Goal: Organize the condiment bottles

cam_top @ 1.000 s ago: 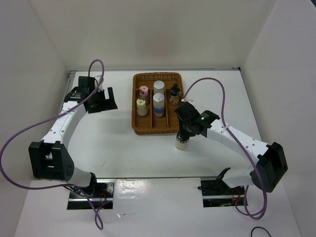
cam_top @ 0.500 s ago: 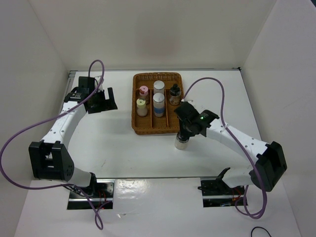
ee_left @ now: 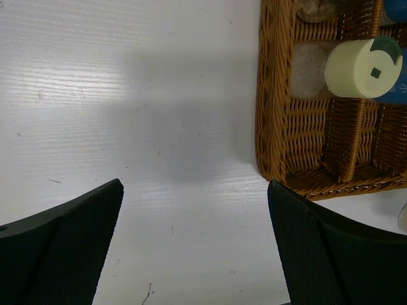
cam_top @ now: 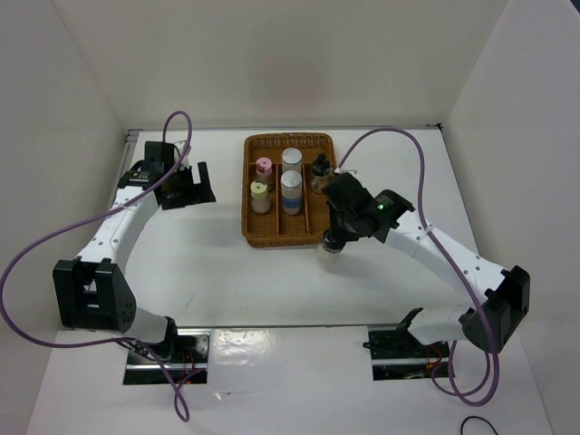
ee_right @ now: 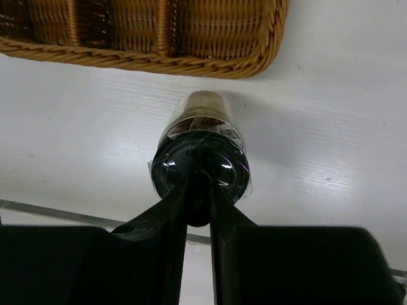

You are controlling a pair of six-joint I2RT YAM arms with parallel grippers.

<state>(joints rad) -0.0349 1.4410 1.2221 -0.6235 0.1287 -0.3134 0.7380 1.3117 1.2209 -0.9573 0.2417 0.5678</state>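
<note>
My right gripper (cam_top: pixel 332 239) is shut on the black cap (ee_right: pixel 200 168) of a condiment bottle (cam_top: pixel 327 246) with brownish contents (ee_right: pixel 203 109). It holds the bottle over the table just before the front right corner of the brown wicker tray (cam_top: pixel 276 236). In the tray stand a pink-capped bottle (cam_top: pixel 264 168), a pale-yellow-capped one (cam_top: pixel 260 192), two silver-white-capped ones (cam_top: pixel 291 159) (cam_top: pixel 291 185) and a black-capped one (cam_top: pixel 320 171). My left gripper (cam_top: pixel 199 186) is open and empty over bare table left of the tray. Its wrist view shows the yellow cap (ee_left: pixel 362 67).
The tray's front rim (ee_right: pixel 146 60) runs just beyond the held bottle. Its left wall (ee_left: pixel 272 121) lies right of my left gripper (ee_left: pixel 194 244). White walls enclose the table on three sides. Purple cables loop over both arms.
My right gripper has risen a little, carrying the black-capped bottle with it. The left arm has not moved.
</note>
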